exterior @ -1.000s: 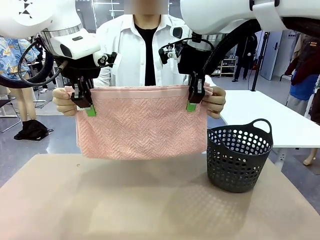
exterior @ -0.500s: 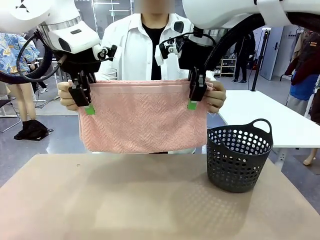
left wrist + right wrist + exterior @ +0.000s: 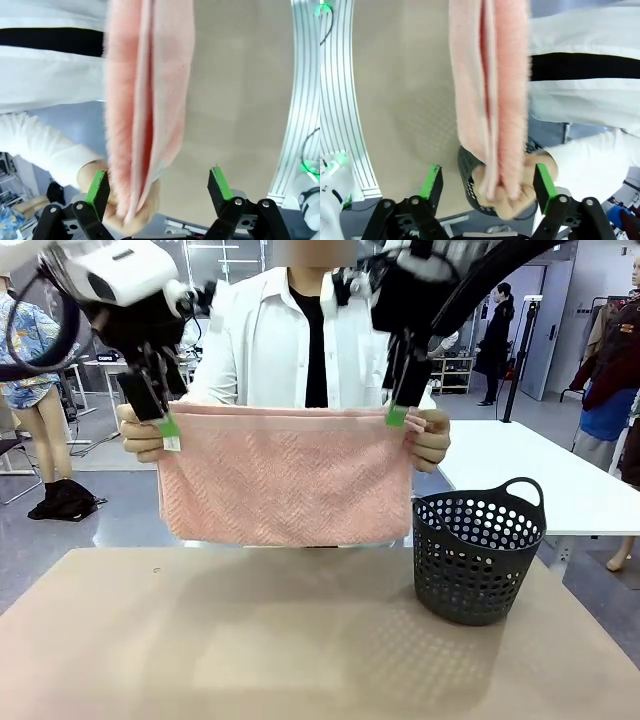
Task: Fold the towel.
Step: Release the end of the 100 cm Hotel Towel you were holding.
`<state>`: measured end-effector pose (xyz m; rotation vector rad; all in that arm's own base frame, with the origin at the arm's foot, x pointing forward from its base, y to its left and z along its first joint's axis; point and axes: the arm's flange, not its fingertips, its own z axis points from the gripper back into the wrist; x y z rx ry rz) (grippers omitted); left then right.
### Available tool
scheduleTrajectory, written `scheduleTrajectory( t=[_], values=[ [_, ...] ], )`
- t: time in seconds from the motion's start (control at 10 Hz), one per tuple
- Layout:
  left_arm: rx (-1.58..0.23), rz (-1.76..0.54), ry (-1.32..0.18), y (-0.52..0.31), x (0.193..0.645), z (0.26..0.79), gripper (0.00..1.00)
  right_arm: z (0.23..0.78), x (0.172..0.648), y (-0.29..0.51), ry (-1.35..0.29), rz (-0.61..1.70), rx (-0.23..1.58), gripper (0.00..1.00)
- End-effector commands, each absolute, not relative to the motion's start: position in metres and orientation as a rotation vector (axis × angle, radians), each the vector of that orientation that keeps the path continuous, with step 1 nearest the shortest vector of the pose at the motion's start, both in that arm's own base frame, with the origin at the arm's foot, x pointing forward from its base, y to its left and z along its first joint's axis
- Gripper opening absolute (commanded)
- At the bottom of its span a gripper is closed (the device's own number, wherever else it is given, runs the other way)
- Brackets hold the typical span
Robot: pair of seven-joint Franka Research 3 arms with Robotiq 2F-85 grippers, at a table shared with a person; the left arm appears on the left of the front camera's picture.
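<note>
The towel [image 3: 285,480] hangs over the tabletop's [image 3: 250,640] far edge, with the left claw [image 3: 165,430] and right claw [image 3: 398,415] at its top corners. A basket [image 3: 478,555] stands on the tabletop to the right.

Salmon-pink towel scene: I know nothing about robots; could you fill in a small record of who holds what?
Towel: salmon-pink herringbone terry towel, layered, hanging spread above the far edge of the beige table
Held by: a person's hand at one top corner, other hand at the other
Left fingers: open, either side of the top edge, not clamping
Right fingers: open, likewise at the other corner
Nearby: dark grey perforated plastic basket standing on the table, robot's right
</note>
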<state>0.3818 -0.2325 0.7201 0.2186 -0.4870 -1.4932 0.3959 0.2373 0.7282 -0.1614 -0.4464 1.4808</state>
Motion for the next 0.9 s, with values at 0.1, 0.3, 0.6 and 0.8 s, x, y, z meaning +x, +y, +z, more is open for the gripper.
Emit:
scheduleTrajectory(
  t=[0.1, 0.3, 0.6, 0.8],
  values=[
    [0.204, -1.384, -0.657, -0.188, 0.357, 0.751, 1.00, 0.757, 0.380, 0.176, -0.629, 1.320, -0.006, 1.00],
    [0.149, -1.301, -0.767, -0.135, 0.331, 0.776, 1.00, 0.770, 0.362, 0.120, -0.677, 1.190, 0.098, 1.00],
    [0.163, -1.090, -0.836, -0.045, 0.292, 0.789, 1.00, 0.767, 0.328, 0.039, -0.782, 1.041, 0.153, 1.00],
    [0.148, -0.913, -0.916, 0.021, 0.255, 0.789, 1.00, 0.755, 0.296, -0.005, -0.820, 0.938, 0.136, 1.00]
  ],
)
